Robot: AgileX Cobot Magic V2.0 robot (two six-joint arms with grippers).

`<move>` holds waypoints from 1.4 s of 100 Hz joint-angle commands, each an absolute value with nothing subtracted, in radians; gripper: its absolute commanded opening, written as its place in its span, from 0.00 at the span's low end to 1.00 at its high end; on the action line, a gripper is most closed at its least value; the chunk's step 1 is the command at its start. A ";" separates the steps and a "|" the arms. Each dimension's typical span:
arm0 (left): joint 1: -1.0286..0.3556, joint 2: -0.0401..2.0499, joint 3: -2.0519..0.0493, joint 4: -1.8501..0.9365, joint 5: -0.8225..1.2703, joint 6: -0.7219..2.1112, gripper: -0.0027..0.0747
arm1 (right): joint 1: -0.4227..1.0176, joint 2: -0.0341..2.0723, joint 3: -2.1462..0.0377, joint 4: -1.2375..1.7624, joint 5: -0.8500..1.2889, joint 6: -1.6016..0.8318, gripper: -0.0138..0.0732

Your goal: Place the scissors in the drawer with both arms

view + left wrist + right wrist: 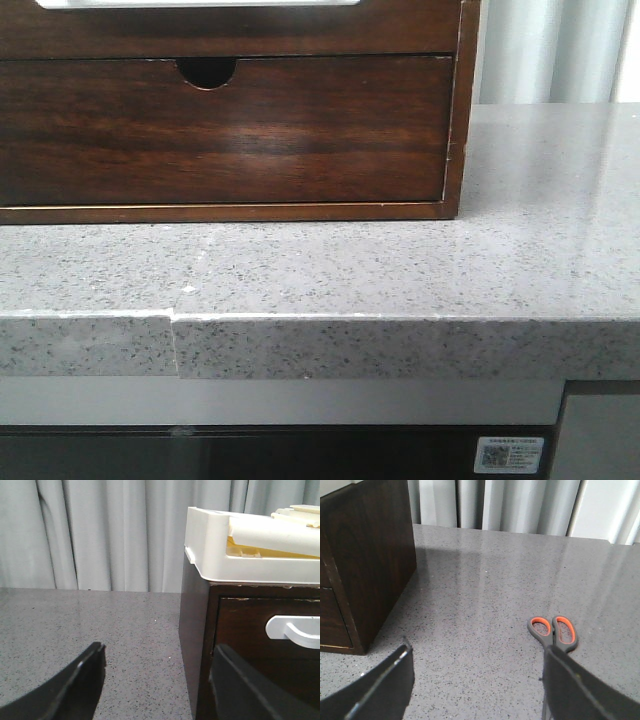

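The scissors [553, 632], grey with orange-lined handles, lie flat on the grey counter in the right wrist view; their blades are hidden behind one finger [580, 685] of my right gripper [477, 652], which is open and empty. The drawer [230, 32] is the upper dark wood front with a white rounded area at the top edge of the front view, and it is closed. In the left wrist view it shows as a dark front [250, 625] with a white handle [295, 629]. My left gripper [160, 650] is open and empty at the cabinet's front corner. Neither gripper shows in the front view.
A lower drawer with a semicircular notch [207, 72] sits under the upper one. A white tray [215, 550] holding pale objects rests on the cabinet. The speckled counter [400, 270] has a front edge and a seam [172, 345]. Grey curtains hang behind.
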State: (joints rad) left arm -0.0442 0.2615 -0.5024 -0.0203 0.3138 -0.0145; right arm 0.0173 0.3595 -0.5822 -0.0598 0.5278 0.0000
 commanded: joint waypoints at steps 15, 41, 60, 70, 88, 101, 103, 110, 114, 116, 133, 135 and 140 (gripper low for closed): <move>-0.042 0.280 -0.534 -0.293 0.201 -0.021 0.60 | 0.012 0.375 -0.616 -0.059 0.451 0.000 0.72; -0.044 0.349 -0.457 -0.855 0.196 -0.021 0.60 | 0.012 0.375 -0.614 -0.058 0.451 0.000 0.72; -0.048 0.492 -0.450 -1.023 0.274 0.000 0.60 | 0.012 0.375 -0.614 -0.056 0.451 0.000 0.72; -0.048 0.567 -0.450 -1.179 0.306 0.104 0.60 | 0.012 0.375 -0.614 -0.056 0.451 0.000 0.72; -0.048 0.681 -0.454 -1.482 0.378 0.383 0.60 | 0.012 0.375 -0.614 -0.053 0.451 0.000 0.72; -0.048 0.749 -0.484 -1.638 0.463 0.541 0.60 | 0.012 0.375 -0.614 -0.050 0.451 0.000 0.72; -0.048 0.761 -0.491 -1.655 0.479 0.564 0.60 | 0.012 0.375 -0.614 -0.050 0.451 0.000 0.72; -0.048 0.806 -0.519 -1.706 0.540 0.630 0.60 | 0.012 0.375 -0.614 -0.048 0.451 0.000 0.72; -0.048 0.824 -0.532 -1.727 0.564 0.660 0.60 | 0.012 0.375 -0.614 -0.048 0.451 0.000 0.72; -0.048 0.836 -0.537 -1.736 0.576 0.676 0.60 | 0.012 0.375 -0.614 -0.048 0.451 0.000 0.72; -0.048 0.943 -0.600 -1.788 0.653 0.742 0.60 | 0.012 0.375 -0.614 -0.048 0.451 0.000 0.72; -0.048 0.957 -0.607 -1.794 0.664 0.744 0.60 | 0.012 0.375 -0.614 -0.048 0.451 0.000 0.72; -0.048 0.986 -0.623 -1.806 0.689 0.751 0.60 | 0.012 0.375 -0.614 -0.048 0.451 0.000 0.72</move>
State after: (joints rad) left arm -0.0442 0.9467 -0.5642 -1.7310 0.6108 0.7245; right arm 0.0173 0.3595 -0.5822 -0.0428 0.5278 0.0000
